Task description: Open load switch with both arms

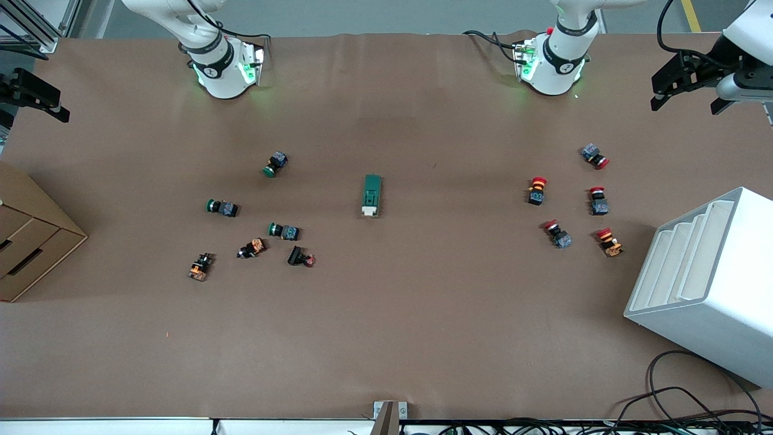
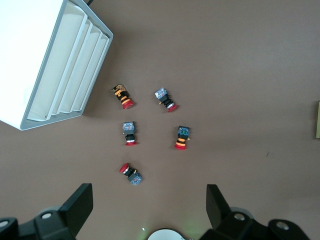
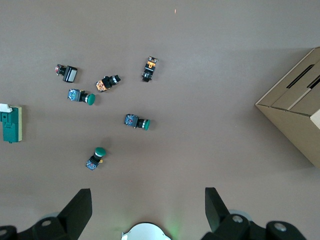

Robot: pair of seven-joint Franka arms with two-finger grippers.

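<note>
The load switch (image 1: 372,195) is a dark green oblong block lying flat at the middle of the table, its white tab pointing toward the front camera. It also shows at the edge of the right wrist view (image 3: 11,123), and as a sliver in the left wrist view (image 2: 318,120). My left gripper (image 1: 688,106) hangs open, high over the left arm's end of the table, with nothing between its fingers (image 2: 80,205). My right gripper (image 1: 33,119) hangs open over the right arm's end, likewise empty (image 3: 147,207). Both are well away from the switch.
Several green-capped and orange push buttons (image 1: 284,231) lie scattered toward the right arm's end. Several red-capped push buttons (image 1: 537,190) lie toward the left arm's end. A white slotted rack (image 1: 706,284) stands beside those; a cardboard box (image 1: 30,241) sits at the right arm's end.
</note>
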